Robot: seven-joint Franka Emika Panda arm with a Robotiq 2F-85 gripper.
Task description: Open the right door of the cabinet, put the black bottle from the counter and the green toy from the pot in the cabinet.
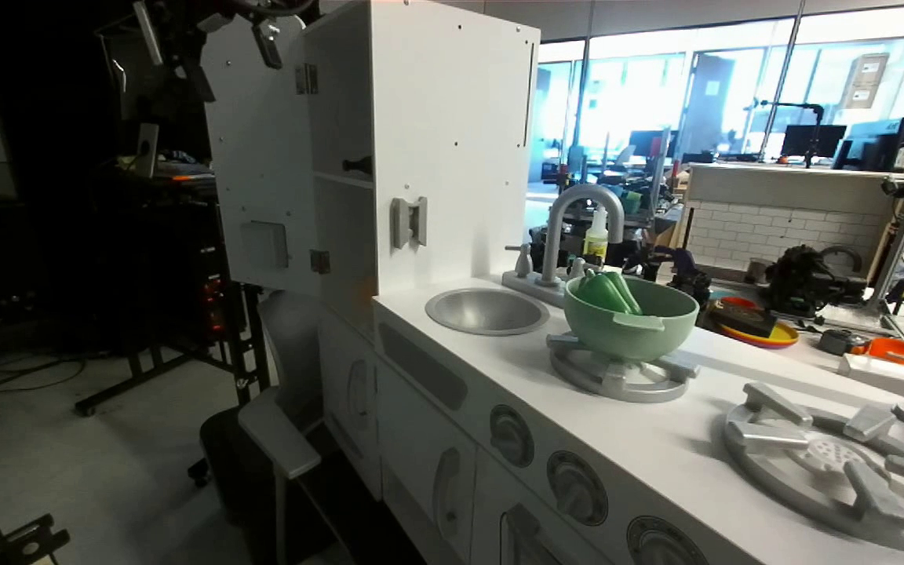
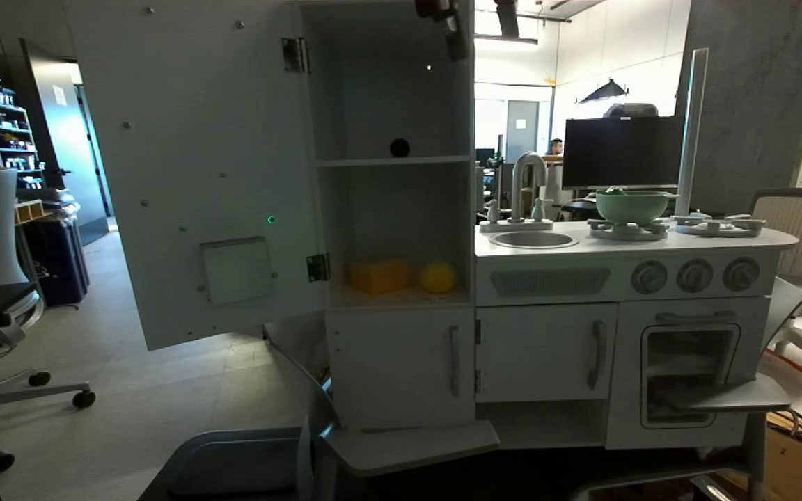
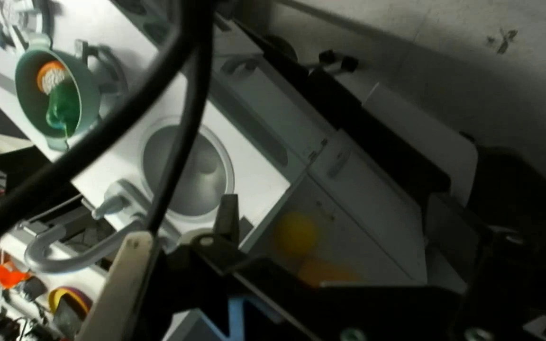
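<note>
Down to the right of the gripper (image 3: 183, 220) in both exterior views, past the sink (image 1: 487, 310), the green toy (image 1: 603, 293) was parked in the pot (image 1: 631, 336), long axis hard to call. Jaws were spread wide, nothing held, so a big move right was probably needed.
</note>
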